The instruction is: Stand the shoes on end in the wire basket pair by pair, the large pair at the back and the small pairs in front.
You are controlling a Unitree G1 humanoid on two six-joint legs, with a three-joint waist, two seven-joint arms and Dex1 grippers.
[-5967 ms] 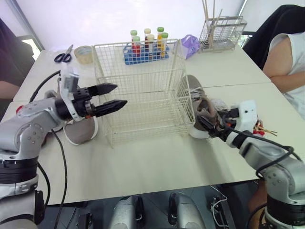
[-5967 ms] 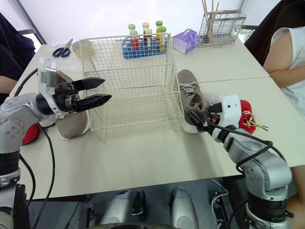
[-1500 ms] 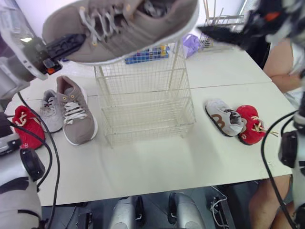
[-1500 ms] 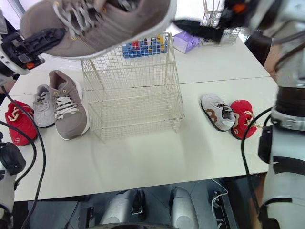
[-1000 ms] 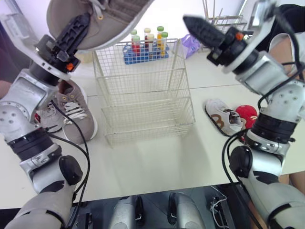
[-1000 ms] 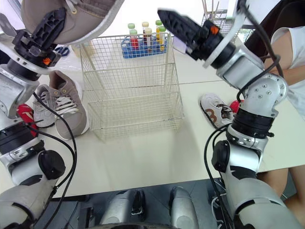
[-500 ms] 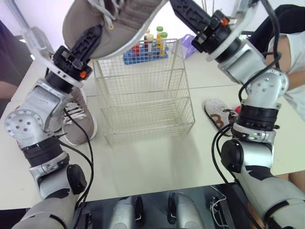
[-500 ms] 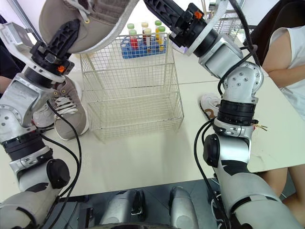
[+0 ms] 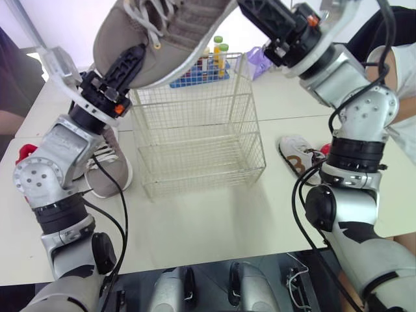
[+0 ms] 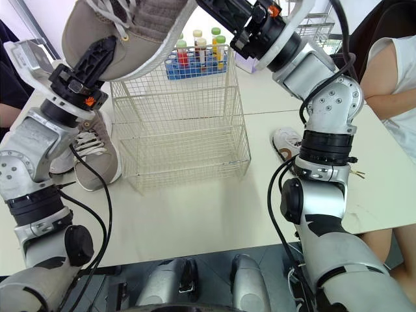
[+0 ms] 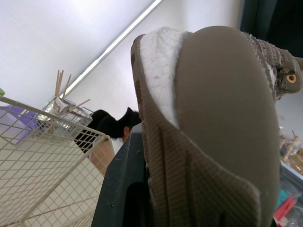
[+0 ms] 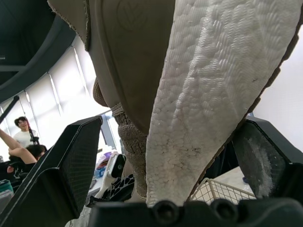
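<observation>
Both arms are up high over the table with the big taupe shoe [image 9: 170, 31] between them, well above the wire basket [image 9: 195, 133]. The left gripper [image 9: 138, 56] has it by the toe end, jaws clamped: one black finger [image 9: 120, 71] lies along the laced upper, and from the left wrist the sole fills the space beside the other finger [image 11: 122, 189]. The right gripper [image 9: 257, 10] reaches in from the right at the heel end. From its wrist, its jaws stand wide on either side of the shoe's white sole edge; the dark finger [image 12: 64, 172] on one side is plainly clear of the shoe, and on the other side I cannot tell whether it touches. The shoe hangs tilted, toe low to the left, heel high to the right, laces dangling.

The basket stands empty in the middle of the table. Just left of it the matching large shoe [image 9: 103, 170] lies flat, partly behind the left arm, and a bit of red small shoe [image 9: 25, 153] shows farther left. Right of the basket a white small shoe [image 9: 294, 158] lies on the table, partly behind the right arm, with a scrap of red [image 9: 324, 151] just beyond. Behind the basket is a rack of capped tubes [image 9: 218, 57]. A person in a white top [image 10: 391, 71] sits at the far right
</observation>
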